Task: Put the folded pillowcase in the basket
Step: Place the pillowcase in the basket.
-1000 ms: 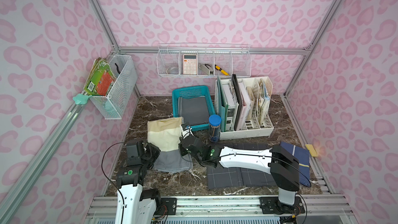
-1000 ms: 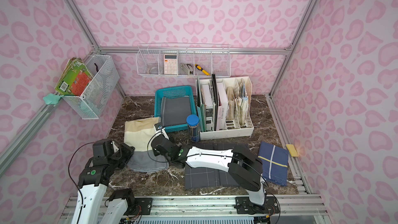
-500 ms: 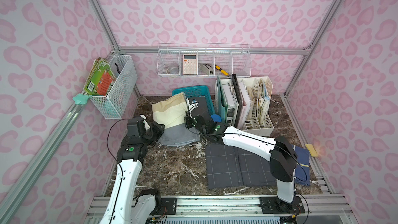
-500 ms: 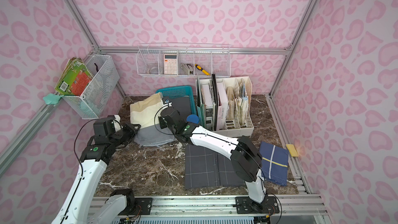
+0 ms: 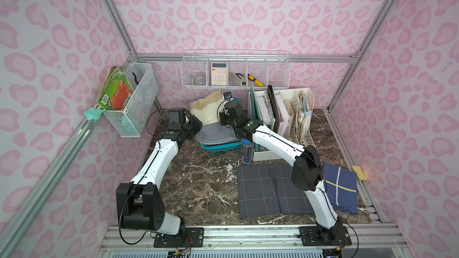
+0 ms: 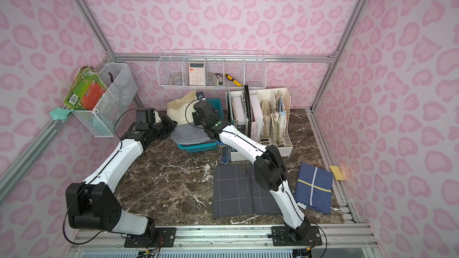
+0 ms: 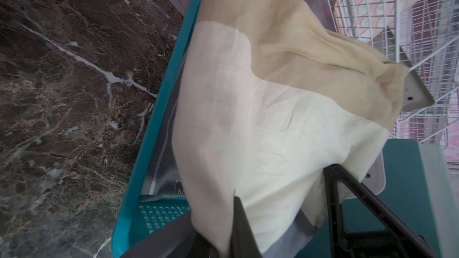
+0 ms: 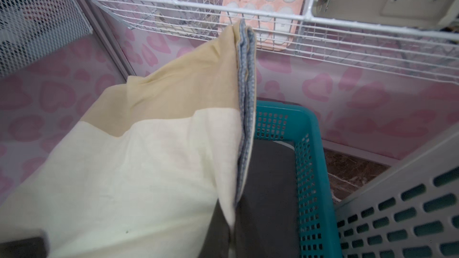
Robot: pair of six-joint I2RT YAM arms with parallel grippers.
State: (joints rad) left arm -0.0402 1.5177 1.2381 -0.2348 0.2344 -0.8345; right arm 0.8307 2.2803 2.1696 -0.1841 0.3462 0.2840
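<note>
The pillowcase (image 5: pixel 208 106) hung between the two arms, not yet in the basket (image 5: pixel 218 147). The left gripper (image 5: pixel 195 125) and the right gripper (image 5: pixel 223 119) each stood at one side of the cloth's cream middle, so neither was nearer than the other. From both sets of jaws the cloth's long axis ran straight ahead and upward, its tan far edge lifted close to the wire shelf (image 5: pixel 234 70) on the back wall.

The basket lay directly beneath the jaws and the cloth. In the right wrist view its far corner (image 8: pixel 305 125) showed just beside the hanging folded edge (image 8: pixel 244 110), with a dark flat thing (image 8: pixel 268 182) already lying inside.

In the left wrist view the left gripper (image 7: pixel 283 212) was closed down hard, the cream fabric pinched between its fingers (image 7: pixel 239 222). The right gripper's fingers were hardly visible, but it too was closed tight, and judging by the raised cloth it held the opposite side.

The coming move looked like a straight lowering, then a release.
</note>
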